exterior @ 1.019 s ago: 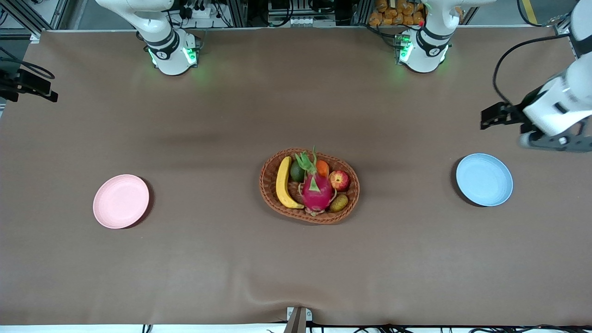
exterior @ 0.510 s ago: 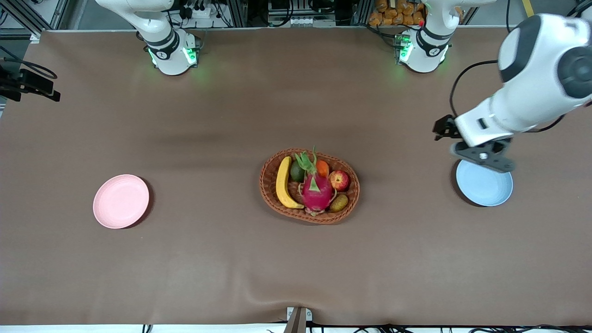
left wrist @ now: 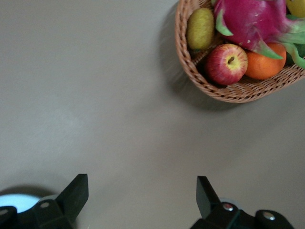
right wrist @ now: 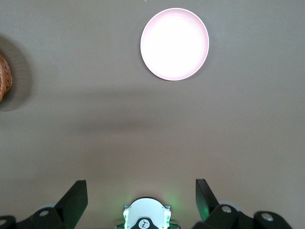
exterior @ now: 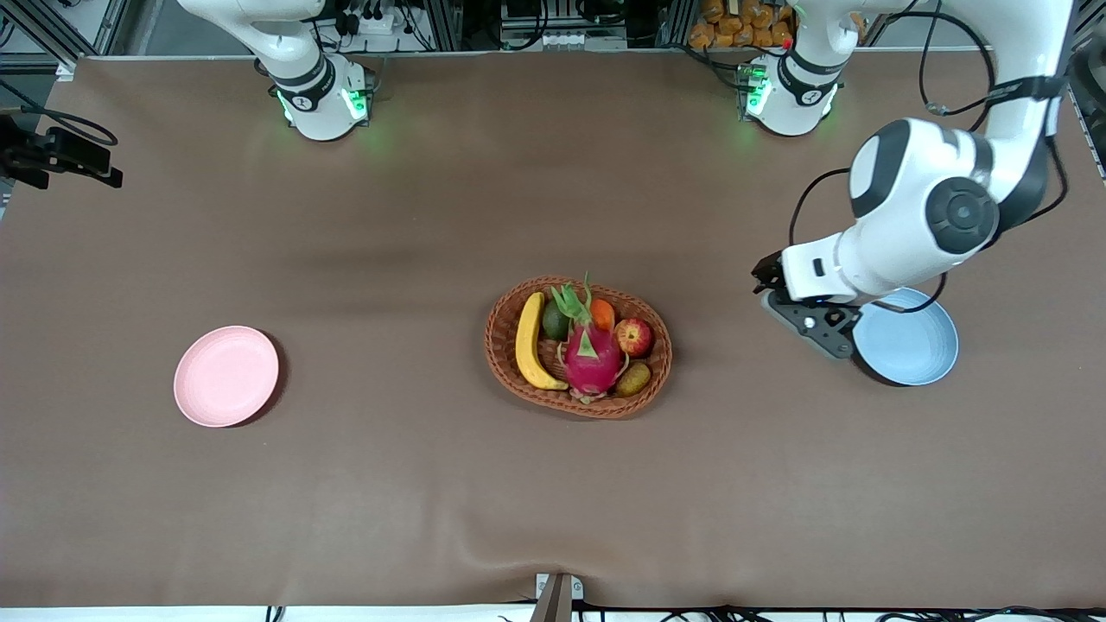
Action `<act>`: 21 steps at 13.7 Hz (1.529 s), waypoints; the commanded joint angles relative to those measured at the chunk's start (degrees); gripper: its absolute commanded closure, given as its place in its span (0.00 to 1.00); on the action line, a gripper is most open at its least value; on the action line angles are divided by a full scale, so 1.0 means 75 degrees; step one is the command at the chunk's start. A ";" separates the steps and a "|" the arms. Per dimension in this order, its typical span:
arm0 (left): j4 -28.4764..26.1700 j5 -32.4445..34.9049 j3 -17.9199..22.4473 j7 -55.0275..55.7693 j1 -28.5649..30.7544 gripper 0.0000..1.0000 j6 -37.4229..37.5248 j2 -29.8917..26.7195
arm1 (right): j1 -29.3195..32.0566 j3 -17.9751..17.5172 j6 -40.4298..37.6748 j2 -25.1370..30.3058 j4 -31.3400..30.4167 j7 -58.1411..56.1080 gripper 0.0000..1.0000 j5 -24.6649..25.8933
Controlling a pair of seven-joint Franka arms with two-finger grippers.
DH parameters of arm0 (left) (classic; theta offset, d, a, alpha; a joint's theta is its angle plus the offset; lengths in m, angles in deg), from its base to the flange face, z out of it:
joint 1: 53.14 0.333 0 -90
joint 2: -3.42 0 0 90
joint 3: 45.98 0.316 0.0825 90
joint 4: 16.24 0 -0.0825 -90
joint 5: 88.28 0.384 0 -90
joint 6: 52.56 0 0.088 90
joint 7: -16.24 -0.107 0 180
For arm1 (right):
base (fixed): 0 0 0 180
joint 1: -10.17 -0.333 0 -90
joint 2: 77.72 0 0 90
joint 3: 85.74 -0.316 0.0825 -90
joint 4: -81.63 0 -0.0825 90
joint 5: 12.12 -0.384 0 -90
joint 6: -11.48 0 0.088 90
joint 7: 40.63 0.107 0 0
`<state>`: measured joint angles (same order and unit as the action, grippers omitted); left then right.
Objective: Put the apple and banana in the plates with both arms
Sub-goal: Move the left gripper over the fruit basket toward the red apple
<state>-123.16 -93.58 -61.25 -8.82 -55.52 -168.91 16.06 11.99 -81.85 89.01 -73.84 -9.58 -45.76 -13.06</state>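
In the front view, the basket (exterior: 578,347) is taken as the landmark at the middle of the table (exterior: 432,484). The banana (exterior: 529,340) is seen lying in it along the rim toward the right arm's end, and the apple (exterior: 634,337) in it toward the left arm's end. The pink plate (exterior: 226,376) is set well apart from the basket toward the right arm's end, the blue plate (exterior: 907,339) toward the left arm's end; both are bare. The left gripper (exterior: 804,315) is held over the cloth between basket and blue plate.

In the left wrist view, its fingers (left wrist: 76,194) are spread wide, nothing held.

In the right wrist view, the right gripper (right wrist: 138,195) is likewise wide and unloaded, high over bare cloth.

Nothing is judged done; both fruits are left to be moved.
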 commanded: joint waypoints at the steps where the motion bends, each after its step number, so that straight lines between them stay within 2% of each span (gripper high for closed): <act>1: -0.0322 -0.0231 -0.0260 -0.0033 -0.0116 0.00 -0.0701 0.0095 | -0.0043 0.0008 -0.0060 0.0091 -0.0003 0.0087 0.00 0.0102; 6: -0.0381 -0.0513 -0.0588 0.0142 -0.0186 0.00 -0.1465 0.0646 | -0.0078 -0.0004 -0.0154 0.0080 -0.0003 0.0087 0.00 0.0102; 13: -0.0463 -0.0560 -0.0601 0.0996 -0.0866 0.00 -0.2825 0.1466 | 0.0097 0.0055 0.0151 0.0010 0.0009 0.0052 0.00 0.0020; 21: -0.0334 -0.0466 -0.0577 0.1068 -0.1464 0.00 -0.4137 0.2251 | -0.0102 0.0020 0.0186 -0.0342 -0.0061 0.0017 0.00 -0.0039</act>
<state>-126.37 -96.77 -65.89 -1.45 -65.44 -197.34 31.35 11.56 -81.64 89.95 -75.95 -9.85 -45.76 -13.16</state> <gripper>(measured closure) 0.000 0.000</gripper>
